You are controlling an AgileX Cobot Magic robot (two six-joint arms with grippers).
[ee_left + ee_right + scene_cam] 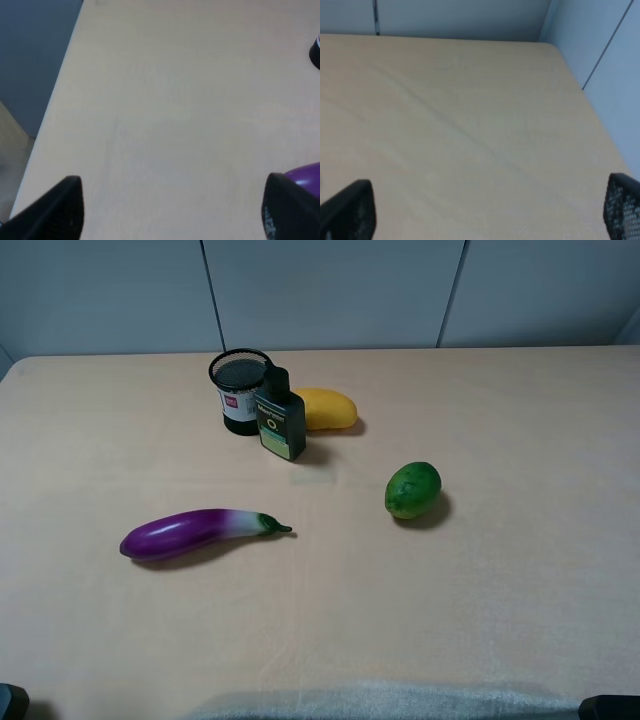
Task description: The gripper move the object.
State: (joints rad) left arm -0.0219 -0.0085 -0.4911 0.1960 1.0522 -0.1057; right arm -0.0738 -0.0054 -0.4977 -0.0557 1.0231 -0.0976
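While the bottle [281,416] is standing upright on the counter [520,420], touching the mesh cup [240,390] and just before the yellow fruit [326,408], both pincers are idling near the front edge; the right pincer [485,212] is gaping wide and empty, the left pincer [172,207] likewise; reaching in should mean closing on the bottle's flat sides without nudging the cup.

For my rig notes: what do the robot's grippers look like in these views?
Little shows. The left gripper has black, matte fingers with rounded tips. The right gripper has black fingers with a fine dotted grip texture. No cables are visible.
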